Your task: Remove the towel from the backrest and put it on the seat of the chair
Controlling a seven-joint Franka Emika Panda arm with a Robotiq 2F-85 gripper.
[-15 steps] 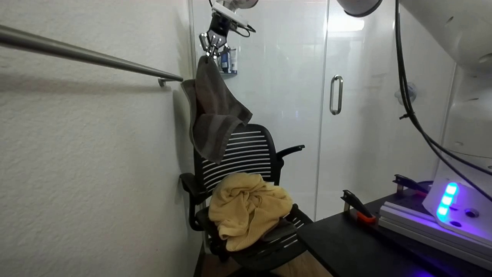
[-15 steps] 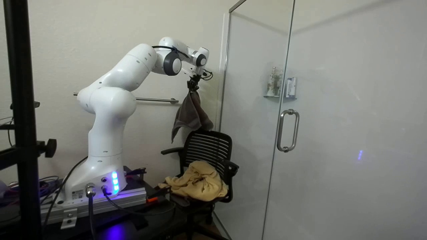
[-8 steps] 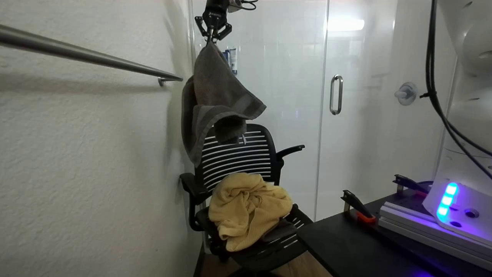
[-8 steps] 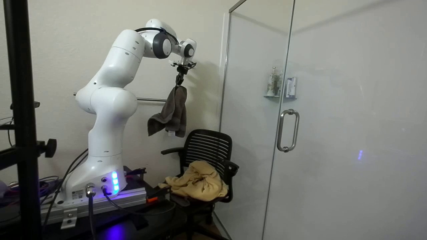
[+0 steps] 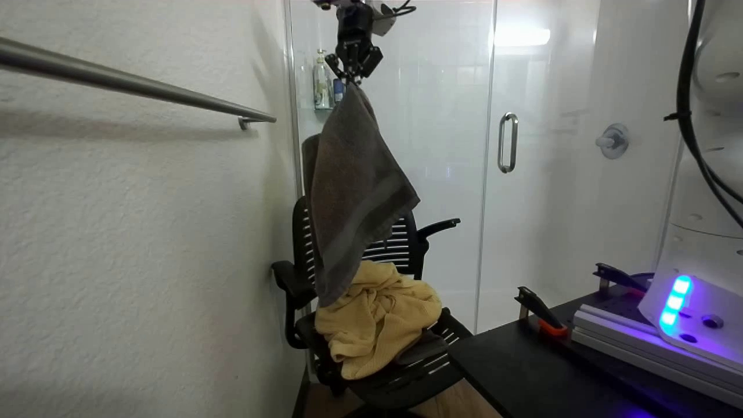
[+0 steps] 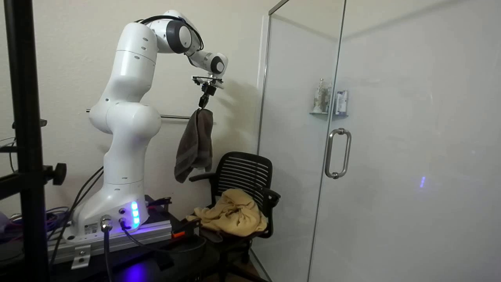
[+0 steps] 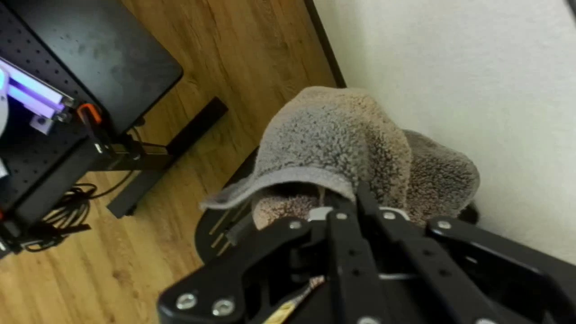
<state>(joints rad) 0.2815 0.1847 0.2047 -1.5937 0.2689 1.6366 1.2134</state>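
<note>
The grey-brown towel [image 5: 357, 180] hangs from my gripper [image 5: 351, 81], which is shut on its top edge. In an exterior view the towel [image 6: 192, 147] hangs beside the backrest [image 6: 243, 172], near the armrest. Its lower end overlaps the yellow cloth [image 5: 380, 316] in an exterior view; whether they touch I cannot tell. In the wrist view the towel [image 7: 333, 135] spreads below the fingers, and the gripper [image 7: 360, 193] is closed on its edge. The black chair's seat [image 5: 400, 392] is mostly covered by the bunched yellow cloth, with a dark grey cloth [image 5: 424, 347] under it.
The wall with a towel bar [image 5: 145, 84] runs close beside the chair. A glass shower door [image 6: 372, 227] with a handle [image 6: 338, 153] stands on its far side. The black table [image 5: 511, 360] with clamps and the robot base reaches near the seat.
My gripper has moved away from above the backrest toward the robot base, rising and then lowering a little. The towel has swung along with it and now hangs longer, in front of the backrest.
</note>
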